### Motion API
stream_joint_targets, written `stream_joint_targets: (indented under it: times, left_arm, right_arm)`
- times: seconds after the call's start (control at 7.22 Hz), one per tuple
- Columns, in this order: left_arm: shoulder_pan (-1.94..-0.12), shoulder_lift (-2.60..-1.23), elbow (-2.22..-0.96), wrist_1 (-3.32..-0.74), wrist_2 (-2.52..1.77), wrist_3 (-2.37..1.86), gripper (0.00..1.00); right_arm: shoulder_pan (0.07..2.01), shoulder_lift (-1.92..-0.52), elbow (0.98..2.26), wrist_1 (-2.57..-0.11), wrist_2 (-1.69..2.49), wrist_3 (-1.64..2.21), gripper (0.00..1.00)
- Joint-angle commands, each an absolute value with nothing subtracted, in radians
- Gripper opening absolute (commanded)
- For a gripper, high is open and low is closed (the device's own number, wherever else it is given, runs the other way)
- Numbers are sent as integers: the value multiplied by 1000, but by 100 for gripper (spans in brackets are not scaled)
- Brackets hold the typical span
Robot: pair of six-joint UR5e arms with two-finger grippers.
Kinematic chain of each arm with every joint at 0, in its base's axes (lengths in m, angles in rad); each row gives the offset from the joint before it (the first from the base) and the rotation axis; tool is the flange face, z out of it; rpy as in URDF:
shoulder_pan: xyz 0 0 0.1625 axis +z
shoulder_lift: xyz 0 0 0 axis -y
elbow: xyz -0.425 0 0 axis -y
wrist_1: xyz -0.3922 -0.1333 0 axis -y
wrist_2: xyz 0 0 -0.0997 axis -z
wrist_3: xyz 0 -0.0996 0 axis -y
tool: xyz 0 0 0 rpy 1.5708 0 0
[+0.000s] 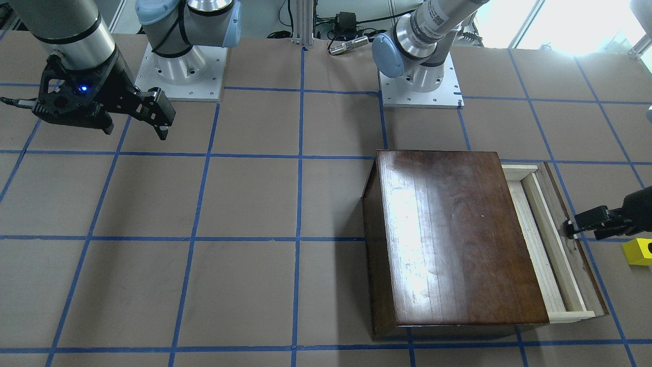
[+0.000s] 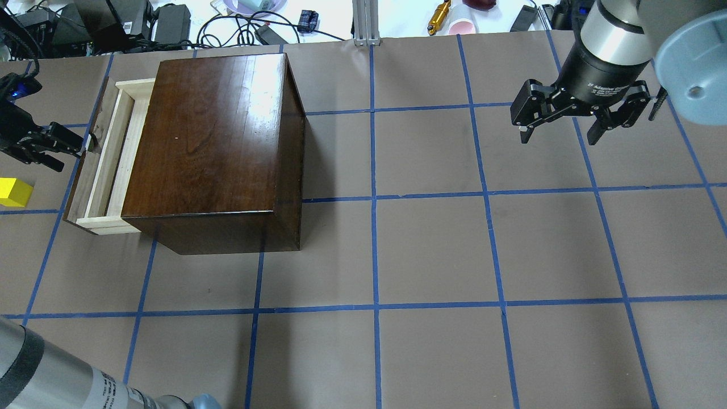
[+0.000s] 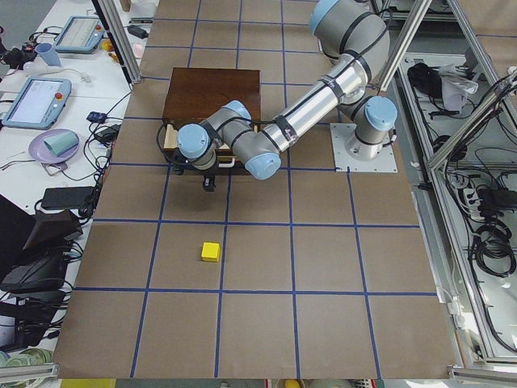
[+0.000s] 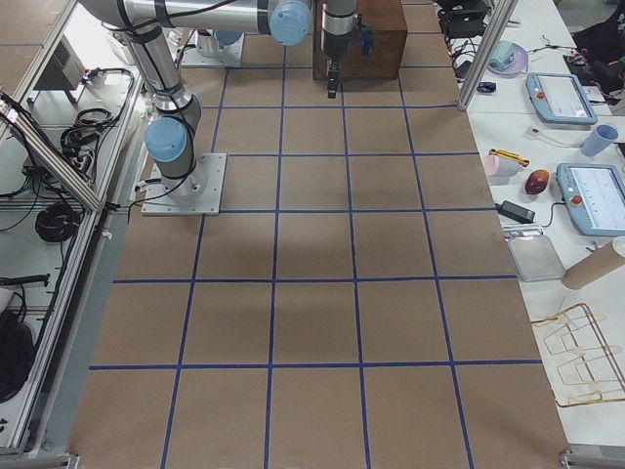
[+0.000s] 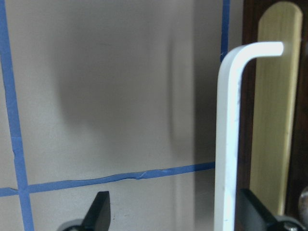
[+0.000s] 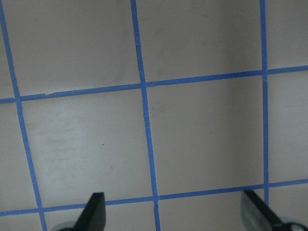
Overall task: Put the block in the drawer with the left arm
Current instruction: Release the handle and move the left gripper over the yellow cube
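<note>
the left hand (image 2: 72,154), its black fingers (image 5: 100,211) spread apart and clamped on nothing, hung at the dark, worn front of the drawer (image 2: 105,165). a smooth white bar (image 5: 228,134), bent at one end, stood just inside one finger. the shallow drawer, with squared sides of pale light wood, stood partly out of the glossy dark-brown wooden box (image 2: 221,142). the block (image 2: 14,192), small, bright yellow and sharp-edged, lay on the desk (image 2: 431,244) near the hand, outside the drawer and apart from both. matte brown paper with a blue tape grid covered the desk, and a broad stretch of it ran from the box to the right hand (image 2: 559,132), which hovered with its fingers also apart.
</note>
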State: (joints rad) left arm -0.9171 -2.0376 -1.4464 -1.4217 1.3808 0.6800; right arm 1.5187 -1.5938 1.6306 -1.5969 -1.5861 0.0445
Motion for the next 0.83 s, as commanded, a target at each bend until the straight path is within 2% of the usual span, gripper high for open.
stream_joint_targets:
  times: [0.0,0.69]
  left_arm:
    - [-916,-2028,-1410,-1430,1434,681,98]
    - [-861,-2106,-1297,-1420,1581,710,100]
  right_arm:
    - [1519,-1594,1631,-1597,-1586,44,100]
    - [1519,-1594,1631,-1597,-1586,44,100]
